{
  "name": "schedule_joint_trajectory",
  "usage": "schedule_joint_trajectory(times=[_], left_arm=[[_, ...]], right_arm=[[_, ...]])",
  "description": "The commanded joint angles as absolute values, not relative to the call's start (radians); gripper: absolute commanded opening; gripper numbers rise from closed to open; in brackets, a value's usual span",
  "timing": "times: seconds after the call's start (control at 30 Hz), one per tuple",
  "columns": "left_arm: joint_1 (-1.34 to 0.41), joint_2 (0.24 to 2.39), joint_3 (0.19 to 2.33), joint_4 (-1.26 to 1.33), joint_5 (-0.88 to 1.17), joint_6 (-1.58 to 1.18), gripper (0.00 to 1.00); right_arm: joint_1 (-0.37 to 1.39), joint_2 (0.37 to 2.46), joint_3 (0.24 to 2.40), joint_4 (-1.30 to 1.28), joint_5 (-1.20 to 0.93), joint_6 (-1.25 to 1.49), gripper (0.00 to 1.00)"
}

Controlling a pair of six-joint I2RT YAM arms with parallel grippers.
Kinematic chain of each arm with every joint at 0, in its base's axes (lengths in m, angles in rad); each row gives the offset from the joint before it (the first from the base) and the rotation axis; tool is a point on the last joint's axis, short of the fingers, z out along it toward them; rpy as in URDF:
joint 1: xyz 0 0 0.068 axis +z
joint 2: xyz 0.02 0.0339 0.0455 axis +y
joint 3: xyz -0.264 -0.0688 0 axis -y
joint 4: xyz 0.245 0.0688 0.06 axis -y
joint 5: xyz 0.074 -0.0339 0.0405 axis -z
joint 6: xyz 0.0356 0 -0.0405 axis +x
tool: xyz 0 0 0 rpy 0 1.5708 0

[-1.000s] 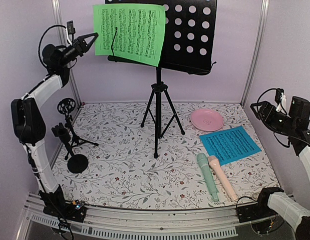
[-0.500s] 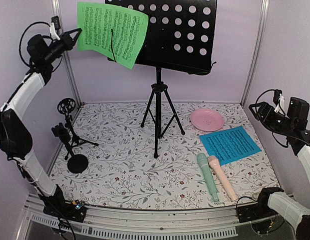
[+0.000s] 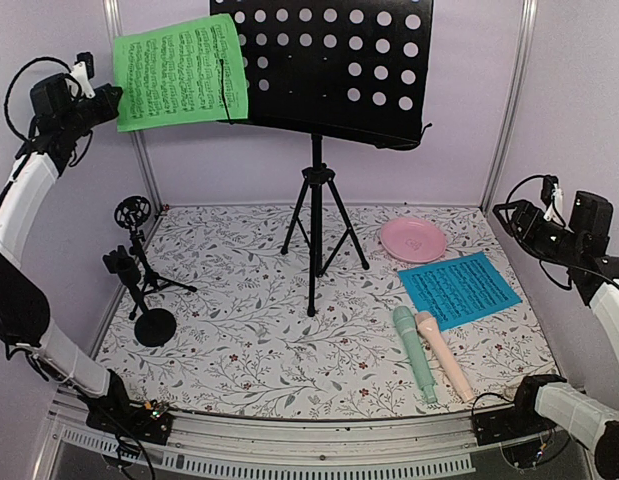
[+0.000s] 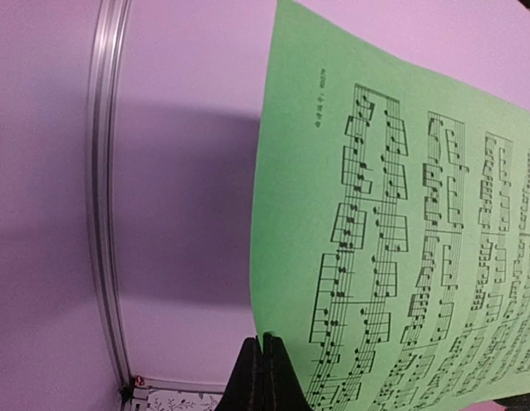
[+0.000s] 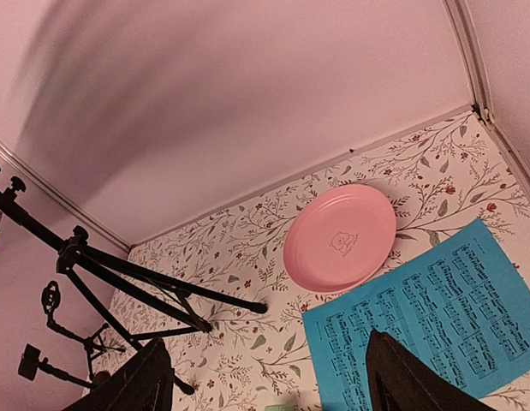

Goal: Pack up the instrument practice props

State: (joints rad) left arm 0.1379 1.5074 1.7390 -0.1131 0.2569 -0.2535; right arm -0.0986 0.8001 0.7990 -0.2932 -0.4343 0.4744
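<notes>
High by the left wall, left fingers [image 4: 263, 377] pinch the green sheet-music page [image 3: 179, 70] at its edge. Over the last second it slid leftward; only its right margin overlaps the music desk [image 3: 329, 70]. Removal looks nearly done. Right fingers [image 3: 514, 218] spread wide, empty, beside the blue page [image 3: 459, 290].

1. From overhead, the black perforated music desk [image 3: 319, 115] runs off the top edge, so I cannot see its upper rim.
2. The green sheet-music page [image 4: 401, 257] spills past the right and bottom edges of my left wrist view. Only the tips of the left gripper [image 4: 263, 377] show, pressed together on the page's edge.
3. In my right wrist view the right gripper [image 5: 266, 342] shows its fingers [image 5: 397, 381] as dark blurs, set wide apart and cut by the bottom edge. One covers part of the blue sheet-music page [image 5: 436, 317].
4. The tripod [image 5: 74, 246] is clipped at the left edge there.
</notes>
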Motion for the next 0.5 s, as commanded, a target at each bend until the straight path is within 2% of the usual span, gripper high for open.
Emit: schedule_joint_trajectory(times=[0.0, 0.1, 0.2, 0.27, 0.33, 0.47], left_arm=[[0.138, 1.403, 1.701, -0.294, 0.117, -0.157, 0.00], [0.138, 1.338, 1.663, -0.392, 0.061, -0.137, 0.00], [0.138, 1.283, 1.622, -0.501, 0.103, -0.150, 0.00], [0.134, 1.263, 1.592, -0.586, 0.197, -0.183, 0.00], [0.106, 1.208, 1.472, -0.588, 0.369, -0.238, 0.00], [-0.025, 1.149, 1.273, -0.569, 0.602, -0.375, 0.00]], right_arm=[[-0.100, 0.811, 0.806, -0.242, -0.466, 0.460, 0.80], [-0.101, 0.824, 0.805, -0.226, -0.476, 0.455, 0.79], [-0.100, 0.848, 0.807, -0.201, -0.496, 0.458, 0.79], [-0.100, 0.867, 0.814, -0.190, -0.508, 0.462, 0.79], [-0.100, 0.882, 0.819, -0.185, -0.515, 0.463, 0.80], [-0.100, 0.894, 0.815, -0.164, -0.535, 0.466, 0.79]])
